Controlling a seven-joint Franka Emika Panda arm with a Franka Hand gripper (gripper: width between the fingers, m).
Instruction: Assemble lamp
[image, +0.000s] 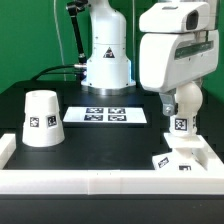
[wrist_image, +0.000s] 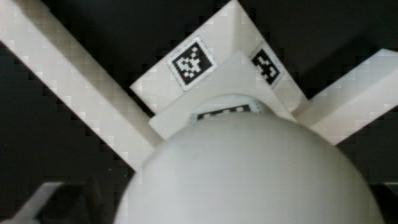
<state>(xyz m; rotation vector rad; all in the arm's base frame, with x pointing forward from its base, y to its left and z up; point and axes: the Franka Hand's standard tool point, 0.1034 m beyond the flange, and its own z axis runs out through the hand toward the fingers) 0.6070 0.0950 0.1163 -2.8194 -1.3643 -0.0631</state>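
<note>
My gripper (image: 181, 108) hangs at the exterior view's right and is still open around the white ball-shaped bulb (image: 181, 123), tag facing the camera. The bulb rests on the low square base (image: 186, 160), which sits in the front right corner. In the wrist view the bulb (wrist_image: 240, 175) fills the near part of the picture, between my fingers. The tagged base (wrist_image: 222, 65) lies right beyond it. The cone-shaped shade (image: 42, 120) stands upright at the exterior view's left, apart from the gripper.
The marker board (image: 105, 115) lies flat in the middle of the black table. A white frame wall (image: 90, 182) runs along the front edge and turns up at both sides; its rails (wrist_image: 71, 75) show in the wrist view. The arm's pedestal (image: 107, 60) stands behind.
</note>
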